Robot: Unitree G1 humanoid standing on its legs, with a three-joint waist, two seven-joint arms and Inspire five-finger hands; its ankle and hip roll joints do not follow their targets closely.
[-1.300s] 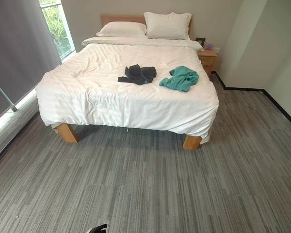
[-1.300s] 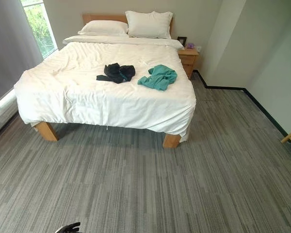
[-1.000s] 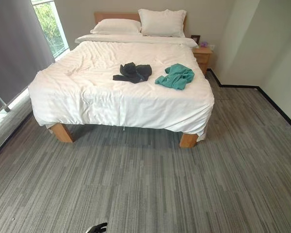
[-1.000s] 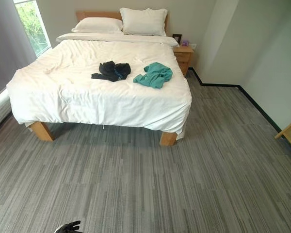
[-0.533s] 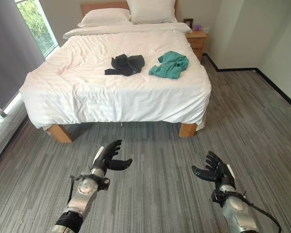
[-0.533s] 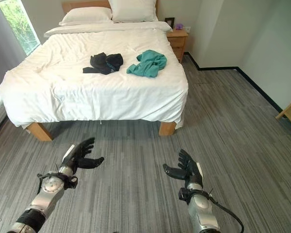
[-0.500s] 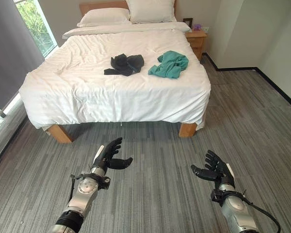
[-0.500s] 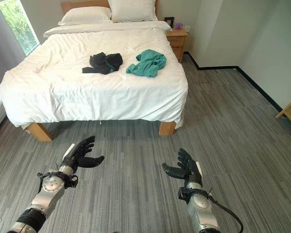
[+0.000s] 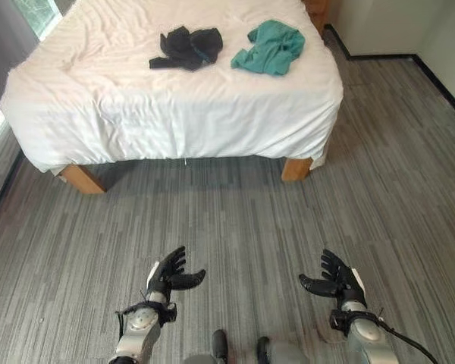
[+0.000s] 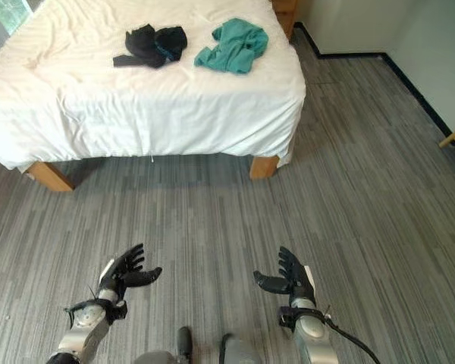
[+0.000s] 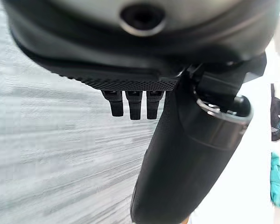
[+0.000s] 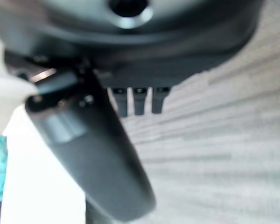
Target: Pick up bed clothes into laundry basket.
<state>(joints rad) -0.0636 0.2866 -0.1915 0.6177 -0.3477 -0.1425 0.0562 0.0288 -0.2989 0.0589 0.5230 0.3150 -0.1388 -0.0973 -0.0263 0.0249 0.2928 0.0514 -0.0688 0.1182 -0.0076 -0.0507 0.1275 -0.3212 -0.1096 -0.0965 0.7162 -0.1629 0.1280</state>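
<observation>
Both hands are held out empty above the grey floor (image 9: 235,227), fingers spread and relaxed, the left hand (image 9: 167,274) and right hand (image 9: 335,277) well short of the bed (image 9: 174,114). Far ahead of them, a dark garment (image 9: 186,47) and a teal garment (image 9: 269,47) lie on the white cover. The approach is judged unfinished; the bed must be neared before any grasp.

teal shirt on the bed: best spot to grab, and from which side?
Likely the raised bunch in the middle of the teal shirt. It lies crumpled near the white bed's right corner, so come down from above, approaching from the foot end. Both hands hang open, far short of it.
</observation>
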